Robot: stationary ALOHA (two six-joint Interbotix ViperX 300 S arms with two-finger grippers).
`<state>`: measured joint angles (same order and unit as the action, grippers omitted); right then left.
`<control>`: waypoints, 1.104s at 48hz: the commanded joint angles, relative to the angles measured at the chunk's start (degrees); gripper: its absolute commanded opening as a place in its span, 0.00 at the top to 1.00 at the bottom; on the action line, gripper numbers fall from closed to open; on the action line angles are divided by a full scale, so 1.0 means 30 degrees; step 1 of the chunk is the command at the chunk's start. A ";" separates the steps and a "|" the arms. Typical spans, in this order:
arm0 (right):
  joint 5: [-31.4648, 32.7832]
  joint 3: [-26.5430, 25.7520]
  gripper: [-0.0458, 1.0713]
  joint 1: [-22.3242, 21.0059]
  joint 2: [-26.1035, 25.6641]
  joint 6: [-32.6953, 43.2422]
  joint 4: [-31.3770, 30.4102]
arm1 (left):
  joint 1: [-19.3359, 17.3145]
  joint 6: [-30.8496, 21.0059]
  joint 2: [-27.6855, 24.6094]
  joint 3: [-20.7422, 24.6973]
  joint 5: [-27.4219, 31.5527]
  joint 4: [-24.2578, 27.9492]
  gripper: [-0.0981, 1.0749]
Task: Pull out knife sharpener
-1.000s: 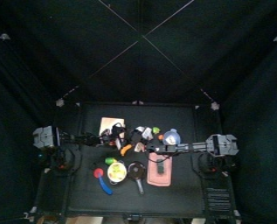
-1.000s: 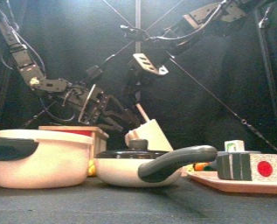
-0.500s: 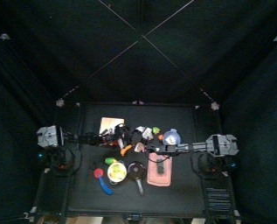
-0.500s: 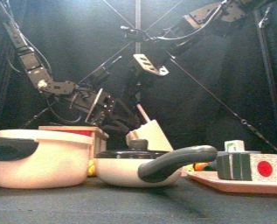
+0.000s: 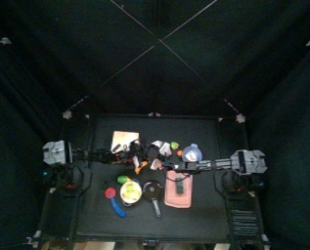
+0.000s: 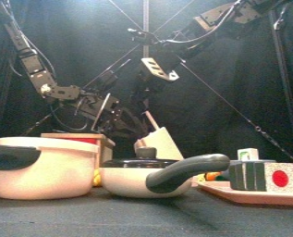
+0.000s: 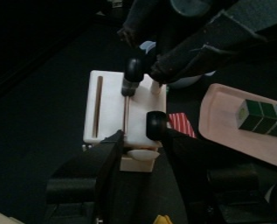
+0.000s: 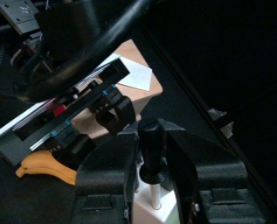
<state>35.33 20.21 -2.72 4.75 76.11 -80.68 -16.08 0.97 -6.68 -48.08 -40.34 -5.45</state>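
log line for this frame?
left gripper: open, at tan box | right gripper: gripping black handle in tan box | pull: not yet done

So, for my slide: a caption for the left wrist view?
Left gripper fingers open over the tan box, the other arm's gripper beside it.

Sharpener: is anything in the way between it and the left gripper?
Nothing visible. In the left wrist view the left gripper has its open jaws on either side of the box's end.

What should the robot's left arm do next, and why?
Probably ease the left pincer down and close it. Its jaws stand open around the tan box's end, while the right pincer holds a black-handled rod in that box.
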 commanded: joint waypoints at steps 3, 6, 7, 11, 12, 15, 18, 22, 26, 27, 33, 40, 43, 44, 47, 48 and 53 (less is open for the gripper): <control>0.0029 -0.0352 0.39 0.0000 -0.0469 -0.0059 0.0029 | -0.0059 0.0000 0.0029 0.0293 -0.0088 -0.0059 0.24; 0.0029 -0.0439 0.39 0.0000 -0.0469 -0.0088 0.0029 | -0.0088 0.0029 0.0000 0.0322 -0.0088 -0.0117 0.24; 0.0029 -0.0469 0.39 -0.0059 -0.0469 -0.0088 0.0029 | -0.0088 0.0000 0.0000 0.0322 -0.0088 -0.0146 0.24; 0.0029 -0.0557 0.39 0.0000 -0.0469 -0.0088 0.0000 | -0.0117 0.0029 -0.0059 0.0322 -0.0088 -0.0234 0.24; 0.0029 -0.0557 0.39 0.0000 -0.0469 -0.0088 0.0000 | -0.0146 0.0029 -0.0088 0.0322 -0.0088 -0.0264 0.24; 0.0029 -0.0674 0.39 0.0000 -0.0469 -0.0117 -0.0059 | -0.0176 0.0000 -0.0088 0.0293 -0.0088 -0.0293 0.24; 0.0029 -0.0791 0.39 0.0000 -0.0469 -0.0117 -0.0088 | -0.0176 0.0000 -0.0088 0.0322 -0.0088 -0.0322 0.24; 0.0029 -0.0879 0.39 0.0000 -0.0469 -0.0146 -0.0146 | -0.0176 0.0000 -0.0088 0.0322 -0.0088 -0.0322 0.24; 0.0029 -0.0967 0.39 0.0000 -0.0469 -0.0146 -0.0205 | -0.0176 0.0000 -0.0088 0.0322 -0.0088 -0.0322 0.24; 0.0029 -0.0996 0.39 0.0029 -0.0469 -0.0146 -0.0234 | -0.0176 0.0000 -0.0088 0.0322 -0.0088 -0.0322 0.24; 0.0088 -0.1143 0.39 0.0000 -0.0498 -0.0146 -0.0410 | -0.0176 0.0000 -0.0088 0.0322 -0.0088 -0.0322 0.24; 0.0088 -0.1289 0.39 0.0029 -0.0469 -0.0146 -0.0498 | -0.0176 0.0000 -0.0088 0.0322 -0.0088 -0.0322 0.24; 0.0059 -0.1289 0.39 0.0029 -0.0469 -0.0146 -0.0557 | -0.0176 0.0000 -0.0088 0.0322 -0.0088 -0.0322 0.24; 0.0059 -0.1289 0.39 0.0029 -0.0439 -0.0146 -0.0527 | -0.0176 0.0000 -0.0088 0.0322 -0.0088 -0.0322 0.24; 0.0088 -0.1348 0.39 0.0029 -0.0439 -0.0146 -0.0527 | -0.0176 0.0000 -0.0088 0.0322 -0.0088 -0.0322 0.24; 0.0088 -0.1348 0.39 0.0029 -0.0410 -0.0146 -0.0527 | -0.0176 0.0000 -0.0088 0.0322 -0.0088 -0.0322 0.24; 0.0059 -0.1494 0.39 0.0029 -0.0410 -0.0176 -0.0645 | -0.0176 0.0000 -0.0088 0.0322 -0.0088 -0.0322 0.24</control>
<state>35.60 17.93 -2.72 5.01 75.67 -81.83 -16.26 0.97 -7.21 -47.99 -40.43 -6.33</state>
